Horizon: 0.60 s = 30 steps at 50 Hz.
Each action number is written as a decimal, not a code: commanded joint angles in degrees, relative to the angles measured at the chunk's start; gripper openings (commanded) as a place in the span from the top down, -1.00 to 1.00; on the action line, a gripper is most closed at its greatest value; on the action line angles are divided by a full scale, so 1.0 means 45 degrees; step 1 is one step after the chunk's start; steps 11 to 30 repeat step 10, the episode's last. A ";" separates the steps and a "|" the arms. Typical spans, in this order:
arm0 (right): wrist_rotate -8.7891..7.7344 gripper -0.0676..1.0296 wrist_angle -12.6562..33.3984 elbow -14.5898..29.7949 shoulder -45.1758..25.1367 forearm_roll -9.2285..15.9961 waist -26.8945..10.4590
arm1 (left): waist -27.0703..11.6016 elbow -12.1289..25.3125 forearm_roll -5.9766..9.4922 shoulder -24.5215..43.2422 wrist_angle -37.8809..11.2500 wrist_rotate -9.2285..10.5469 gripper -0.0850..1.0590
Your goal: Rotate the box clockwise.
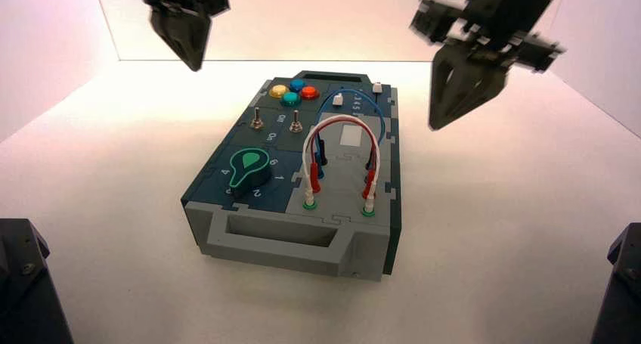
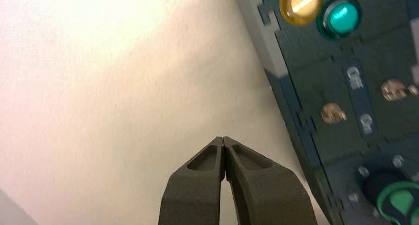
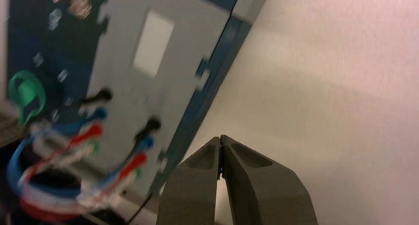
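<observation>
Box (image 1: 291, 155) | flat, rectangular | grey trapezoid handle (image 1: 276, 242) | looped wires (image 1: 344, 121)

A pale, smooth tabletop (image 1: 484, 230) beneath the dark-blue and grey box (image 1: 283, 144), wires and knob on top.

Matt plastic box (image 1: 293, 162), glossy domed buttons (image 2: 343, 18), shiny metal toggle switches (image 2: 333, 113), smooth tabletop (image 2: 163, 106)

We see big flat box (image 1: 302, 140), dark blue and grey, lying flat, buttons up, turned a bit. Grey handle (image 1: 272, 237) on near end, another (image 1: 332, 77) on far end. We spot yellow, blue, red, green buttons far left, two metal switches, green knob near left, looped white, red, blue wires on right.
</observation>
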<state>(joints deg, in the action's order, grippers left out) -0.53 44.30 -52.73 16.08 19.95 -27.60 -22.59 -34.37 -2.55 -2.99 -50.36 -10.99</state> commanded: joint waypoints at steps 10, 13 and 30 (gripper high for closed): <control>-0.0098 0.92 0.0391 -0.0078 0.1582 -0.0215 -0.0078 | -0.0098 -0.0937 0.0000 -0.1875 -0.0098 0.0371 0.91; -0.0098 0.92 0.0391 -0.0078 0.1582 -0.0215 -0.0078 | -0.0098 -0.0937 0.0000 -0.1875 -0.0098 0.0371 0.91; -0.0098 0.92 0.0391 -0.0078 0.1582 -0.0215 -0.0078 | -0.0098 -0.0937 0.0000 -0.1875 -0.0098 0.0371 0.91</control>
